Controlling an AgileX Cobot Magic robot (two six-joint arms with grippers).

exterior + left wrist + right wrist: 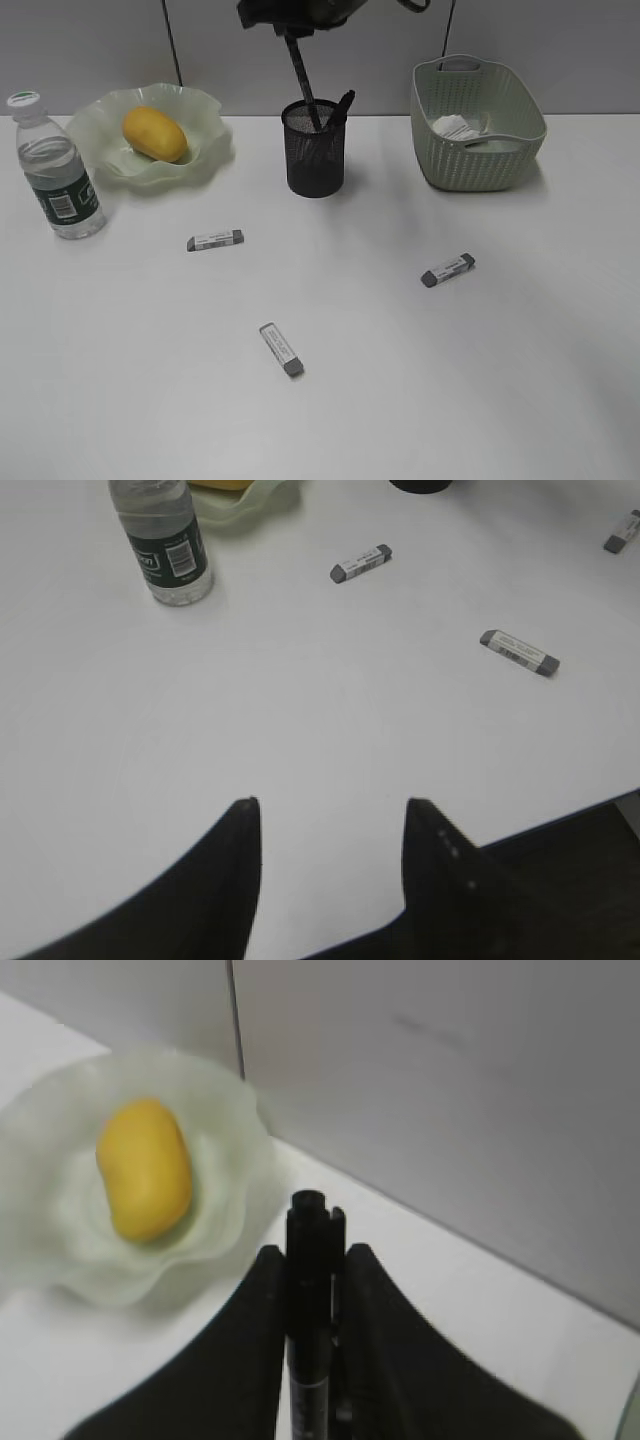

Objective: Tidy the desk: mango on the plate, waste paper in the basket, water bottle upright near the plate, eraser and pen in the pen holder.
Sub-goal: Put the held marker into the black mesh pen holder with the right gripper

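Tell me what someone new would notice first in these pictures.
The yellow mango in the ruffled green plate at back left stands out most. Next, the right gripper clamps a black pen above the mesh pen holder. Three erasers lie scattered on the white desk.

Right arm up high, left arm also up and idle

We've got our right gripper (312, 1270) at the top of the exterior view, fingers pinched on a black pen (308, 1300); our left gripper (330, 825) hangs above the desk (320, 730), jaws parted, nothing between them.
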